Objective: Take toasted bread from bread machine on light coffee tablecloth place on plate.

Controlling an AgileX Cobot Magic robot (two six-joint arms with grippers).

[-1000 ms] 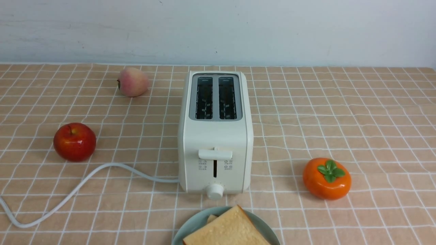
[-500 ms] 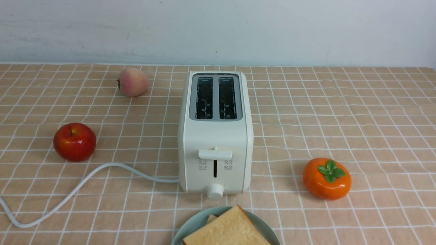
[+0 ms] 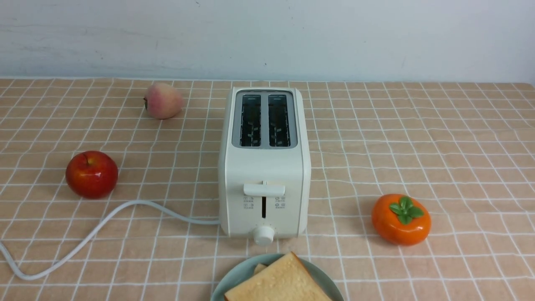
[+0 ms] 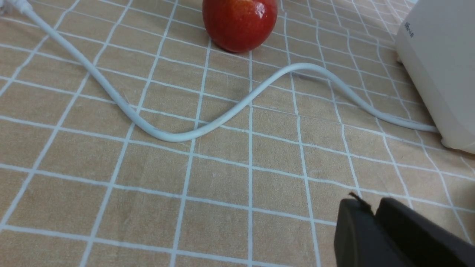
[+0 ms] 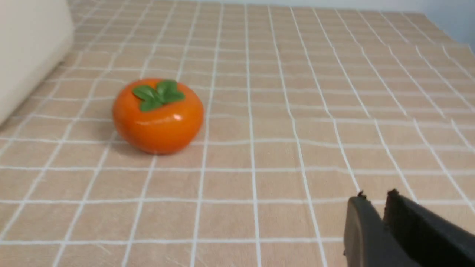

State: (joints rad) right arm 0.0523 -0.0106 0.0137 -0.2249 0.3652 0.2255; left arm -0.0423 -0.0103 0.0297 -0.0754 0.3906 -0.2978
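Toast [image 3: 279, 282] on plate [image 3: 238, 274], checked tablecloth [image 3: 418, 138], white wall [image 3: 334, 37].

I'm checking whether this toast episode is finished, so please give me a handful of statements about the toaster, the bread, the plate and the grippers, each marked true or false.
1. Both slots of the bread machine hold no bread. True.
2. The toasted bread lies on the plate. True.
3. The plate sits behind the bread machine, by the wall. False: it sits in front of it, at the near edge of the front view.
4. The left gripper is shut on a slice of toast. False: its fingers are together with nothing between them, above the tablecloth.
5. The right gripper is near the orange persimmon without touching it. True.
6. The power cord leaves the bread machine toward the robot's right. False: it runs to the left.
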